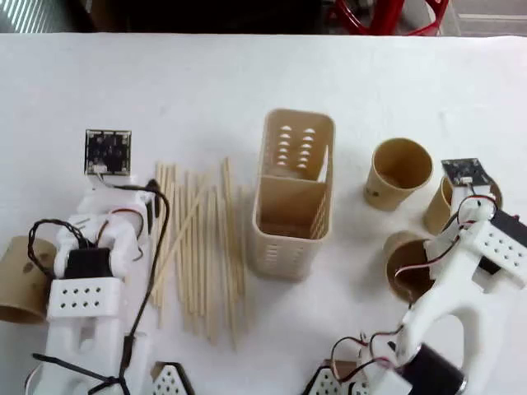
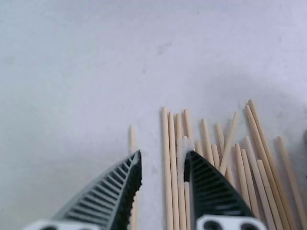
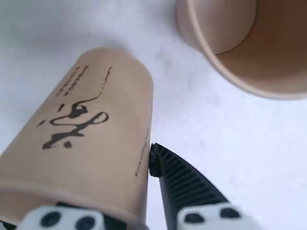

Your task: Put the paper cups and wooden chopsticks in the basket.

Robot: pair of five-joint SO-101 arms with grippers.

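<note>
The white worktop (image 1: 165,90) carries a cream slotted basket (image 1: 284,251), which stands upright near the centre and is divided into two compartments. Wooden chopsticks (image 1: 202,247) lie flat in a loose row just beside the basket, between it and the left arm (image 1: 86,288), with one stick crossing the others at a slant. The left tool (image 2: 163,155) sits low over the side of that row farthest from the basket. Its jaws stand apart with about three sticks in the gap, and nothing is clamped. The right tool (image 3: 148,158) is closed on the wall of a printed paper cup (image 3: 86,139): one finger (image 3: 182,187) bears against the outside, and the other is hidden within the cup. In the high view this cup sits on the opposite side of the basket from the chopsticks, under the right arm (image 1: 461,280). An upright paper cup (image 1: 399,171) stands near the basket, apart from it. A third paper cup (image 1: 436,210) is just beside that one, partly covered by the right arm. A fourth paper cup (image 1: 18,280) lies on its side at the view's edge, beside the left arm.
</note>
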